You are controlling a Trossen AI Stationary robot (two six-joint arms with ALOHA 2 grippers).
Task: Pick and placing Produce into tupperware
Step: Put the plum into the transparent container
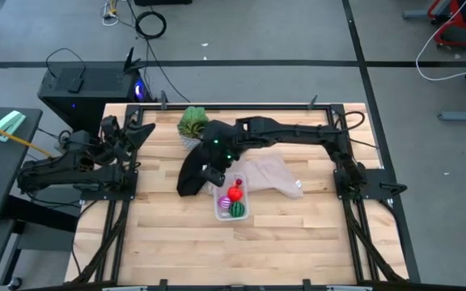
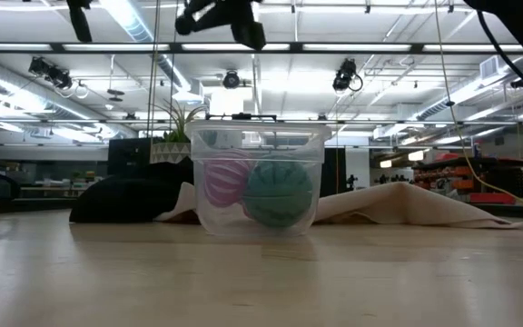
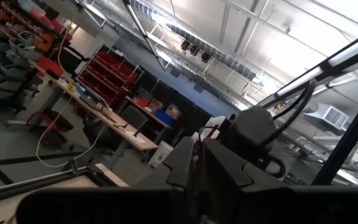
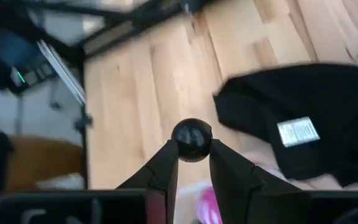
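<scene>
Already most of the job looks finished: the tupperware [image 1: 232,200] sits near the middle of the table [image 1: 298,242] with a red fruit [image 1: 235,193], a purple-magenta fruit [image 2: 224,181] and a green melon-like fruit [image 2: 279,192] inside it; in the low view the last two rest side by side against the tub's clear wall. One piece is on its way. The right gripper [image 4: 192,163] hangs above the table just beside the tub, over the edge of the black cloth [image 4: 316,134], and its fingers pinch a small dark round fruit [image 4: 192,140] between their tips. I cannot tell its true colour, since it shows only as a dark ball. To judge by this, what is left is to carry that fruit over the tub and let it drop in. No other loose fruit shows on the table, though the beige cloth [image 1: 272,175] and the leafy plant [image 1: 192,122] could hide one. The left gripper [image 3: 197,163] waits at the table's left edge, its fingers pressed together on nothing
</scene>
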